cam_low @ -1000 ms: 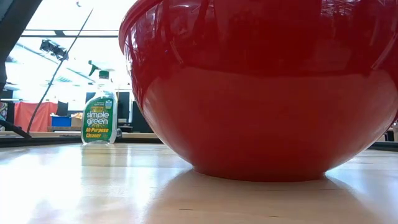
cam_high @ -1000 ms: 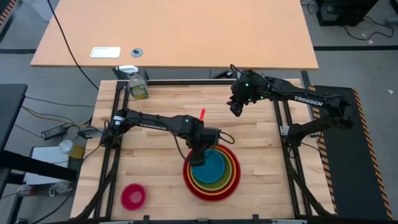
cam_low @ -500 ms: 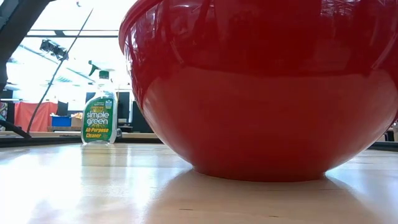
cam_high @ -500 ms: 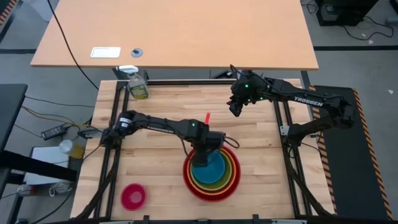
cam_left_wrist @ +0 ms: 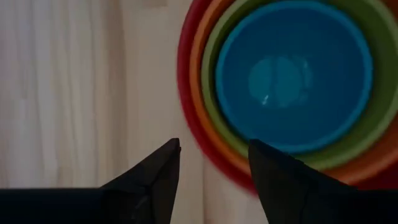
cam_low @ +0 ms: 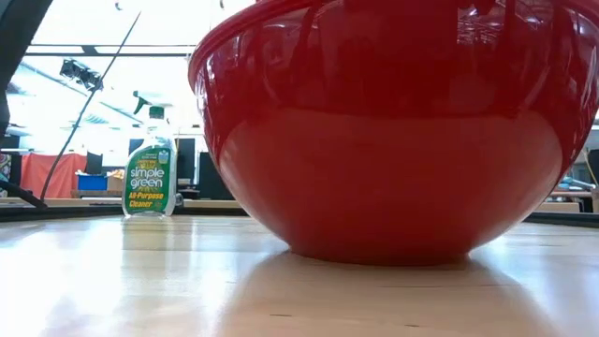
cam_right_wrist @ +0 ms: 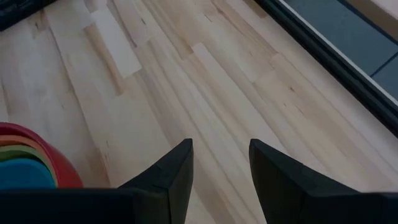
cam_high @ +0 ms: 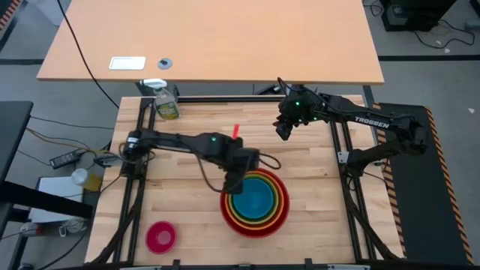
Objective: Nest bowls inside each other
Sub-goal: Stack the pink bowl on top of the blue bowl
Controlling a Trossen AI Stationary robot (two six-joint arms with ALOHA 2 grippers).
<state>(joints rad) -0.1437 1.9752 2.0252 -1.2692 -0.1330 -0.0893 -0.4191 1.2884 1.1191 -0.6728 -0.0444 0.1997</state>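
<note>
The red bowl stands on the table right of centre and fills the low view. Orange, yellow-green and blue bowls sit nested inside it. The small pink bowl rests alone near the front left. My left gripper hovers open over the stack's far-left rim, touching nothing. My right gripper hangs open above the far right of the table.
A green spray bottle stands at the far left corner. Black frame rails run along the table's left and right sides. Bare wood lies between the stack and the pink bowl.
My left gripper has risen a little higher over the nested bowls, ending above the stack's rim. The stack has shifted a little toward the far edge.
</note>
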